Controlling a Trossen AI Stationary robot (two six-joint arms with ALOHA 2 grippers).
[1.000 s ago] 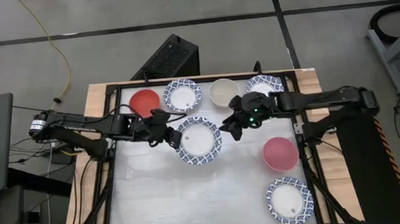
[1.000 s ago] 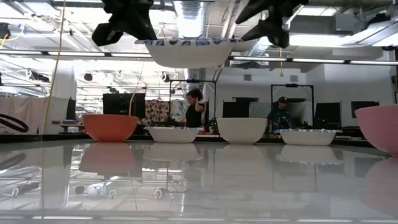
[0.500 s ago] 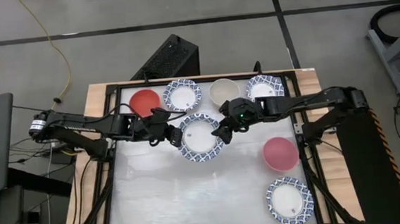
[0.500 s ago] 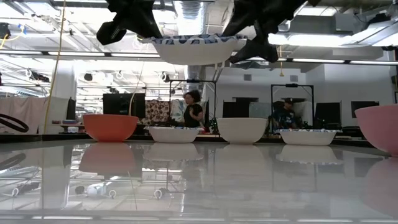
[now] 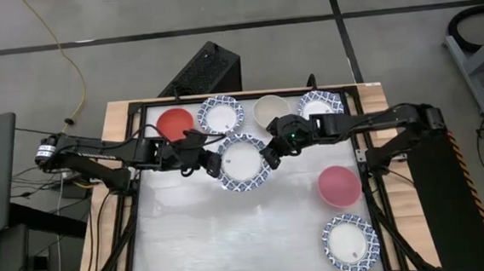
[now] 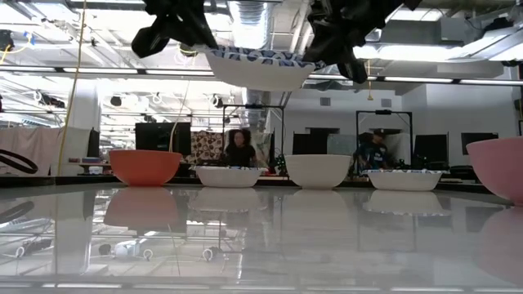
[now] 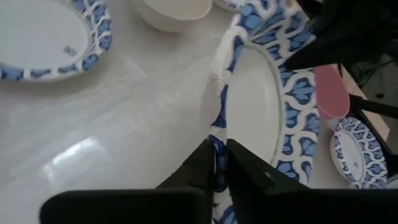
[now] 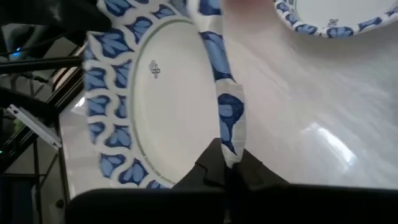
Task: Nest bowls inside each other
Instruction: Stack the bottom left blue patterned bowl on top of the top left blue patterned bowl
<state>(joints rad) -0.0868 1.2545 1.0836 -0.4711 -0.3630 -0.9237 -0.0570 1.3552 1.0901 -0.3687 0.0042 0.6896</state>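
Blue-rimmed bowl (image 5: pixel 243 161) aloft, both pinched edges hidden.

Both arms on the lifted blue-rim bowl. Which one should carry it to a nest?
Probably right. Both the left gripper and right gripper pinch the raised bowl by its rim, but two more blue-rimmed bowls sit on the right arm's side.

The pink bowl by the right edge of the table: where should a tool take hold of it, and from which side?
Take the pink bowl by its rim, coming straight down from above. It sits upright with its mouth open, apart from its neighbours, so one finger can likely slip inside and one outside the thin wall. The side facing the table's middle looks freest; the frame rail runs close on the other.
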